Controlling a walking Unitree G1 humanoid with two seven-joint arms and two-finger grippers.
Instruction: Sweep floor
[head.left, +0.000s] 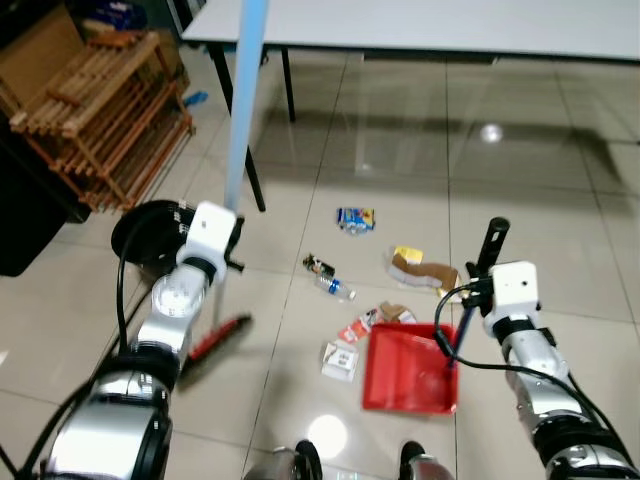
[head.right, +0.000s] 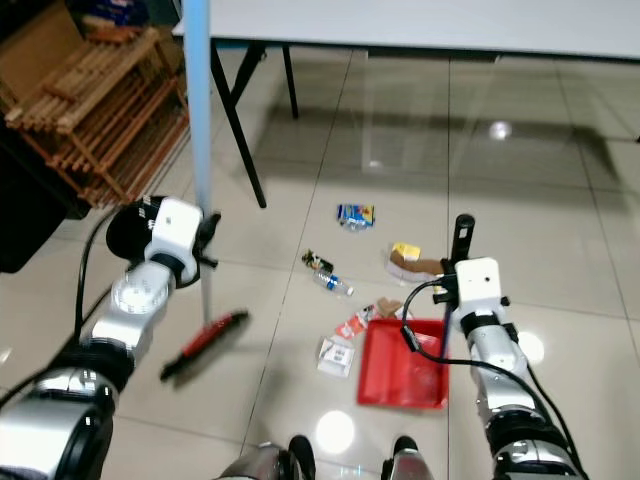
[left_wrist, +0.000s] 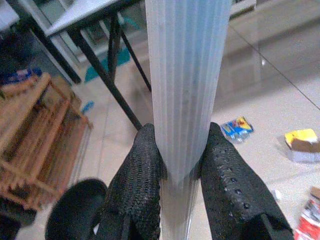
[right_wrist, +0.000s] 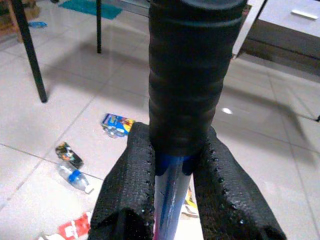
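Left gripper (left_wrist: 180, 165) clenches the pale blue broom handle (head.left: 244, 100), its red brush head (head.left: 215, 343) on the tiles at eight o'clock; right gripper (right_wrist: 172, 165) grasps the dustpan handle (right_wrist: 187, 70), red dustpan (head.left: 405, 370) at five o'clock beside scattered litter (head.left: 355, 220).

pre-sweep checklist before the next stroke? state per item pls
1. Left gripper clamped on the broom handle: ok, a finger on each side of the pole.
2. Right gripper clamped on the dustpan handle: ok.
3. Red dustpan on the floor beside the litter: ok; whether its lip sits flush, cannot tell.
4. Broom head behind the litter for a push toward the pan: ok, it lies to the robot's left, paper scraps between it and the pan.
5. All litter within one stroke: not ok; blue wrapper, small bottle and cardboard piece lie farther out.
6. Table leg clear of the pole: ok.
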